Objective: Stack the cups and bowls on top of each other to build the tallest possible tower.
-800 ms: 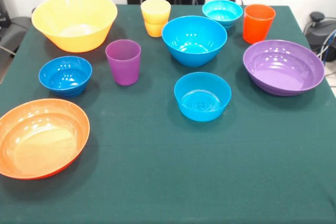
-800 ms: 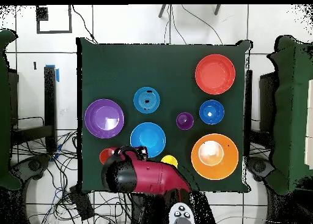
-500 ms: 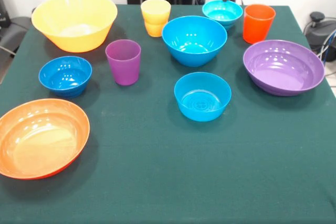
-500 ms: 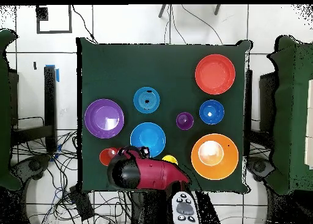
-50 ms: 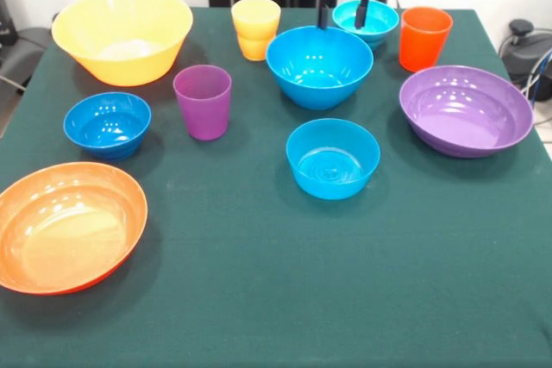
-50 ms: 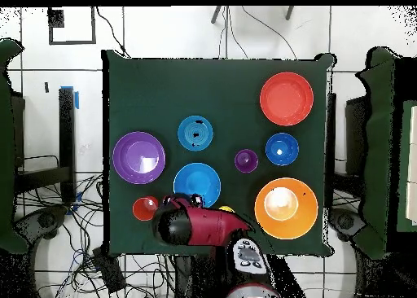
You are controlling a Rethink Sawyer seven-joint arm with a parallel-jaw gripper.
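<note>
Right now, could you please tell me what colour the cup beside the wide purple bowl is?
Orange; the cup shows best in the front view.

Overhead, the red arm (image 6: 204,226) hides the small cyan bowl (image 5: 366,20) and most of the yellow cup (image 6: 226,209); front view crops the arm above its gripper (image 5: 342,8)

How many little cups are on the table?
3. The purple plastic cup stands beside the small dark blue bowl, the yellow plastic cup at the back, the orange plastic cup behind the wide purple bowl.
</note>
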